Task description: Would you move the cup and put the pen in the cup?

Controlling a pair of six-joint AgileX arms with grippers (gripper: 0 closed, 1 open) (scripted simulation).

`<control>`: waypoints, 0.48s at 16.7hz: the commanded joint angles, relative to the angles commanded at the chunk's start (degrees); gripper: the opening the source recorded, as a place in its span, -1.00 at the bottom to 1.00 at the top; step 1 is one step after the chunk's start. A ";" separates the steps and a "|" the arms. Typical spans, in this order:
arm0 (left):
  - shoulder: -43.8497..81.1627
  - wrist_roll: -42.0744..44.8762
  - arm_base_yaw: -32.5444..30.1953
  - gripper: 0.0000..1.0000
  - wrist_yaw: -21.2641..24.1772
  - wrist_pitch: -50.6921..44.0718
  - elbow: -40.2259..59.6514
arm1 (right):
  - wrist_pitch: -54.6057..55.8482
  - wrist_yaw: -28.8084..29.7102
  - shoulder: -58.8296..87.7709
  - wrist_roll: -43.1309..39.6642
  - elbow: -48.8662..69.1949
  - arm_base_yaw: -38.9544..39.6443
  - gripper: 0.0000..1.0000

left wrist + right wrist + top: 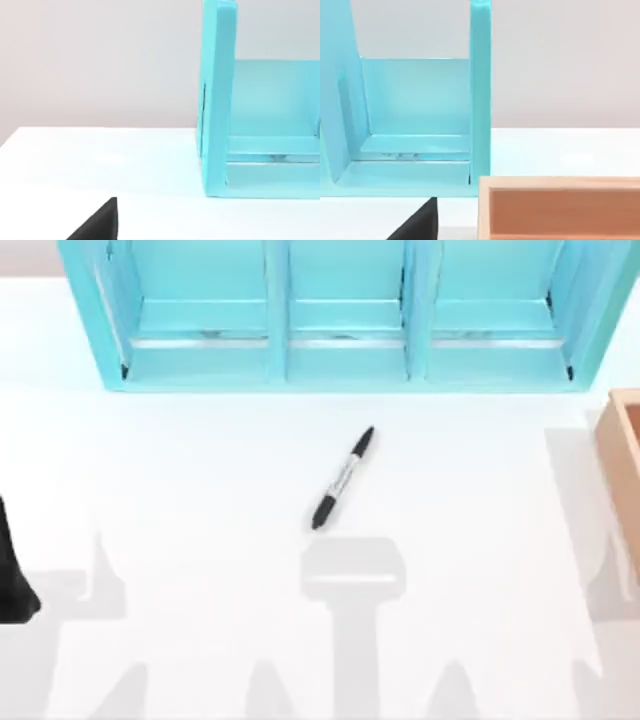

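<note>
- Pen (343, 478): lies flat on the white counter (180, 470) near the middle of the top view, slanted, its upper black end toward the blue shelf unit and its lower black end toward the near edge; the grey-white barrel with small print sits between the two dark ends. Nothing touches it.
- Left pincer (14, 575): a dark shape at the top view's left edge, well apart from the pen; whether its fingers are apart or together cannot be told. In the left wrist view a black wedge (97, 222) of it juts over the counter.
- Right pincer: a black wedge (417, 222) of it shows in the right wrist view, just beside the wooden box; the state of its fingers cannot be told.
- Blue shelf unit (340, 365): stands along the far side of the counter, divided by upright panels into three open compartments; the pen's upper end points toward its middle compartment, with bare counter between them.
- Wooden box (622, 455): light tan, at the top view's right edge, near the shelf unit's right end; the right wrist view shows its open top and one long wall (560, 212).
</note>
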 joint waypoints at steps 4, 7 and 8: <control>0.00 0.00 0.00 1.00 0.00 0.00 0.00 | -1.59 -0.06 1.77 -0.39 1.76 -0.44 1.00; 0.00 0.00 0.00 1.00 0.00 0.00 0.00 | -7.59 -0.17 9.02 -1.95 8.96 -2.23 1.00; 0.00 0.00 0.00 1.00 0.00 0.00 0.00 | -10.37 -0.19 12.65 -2.70 12.43 -3.08 1.00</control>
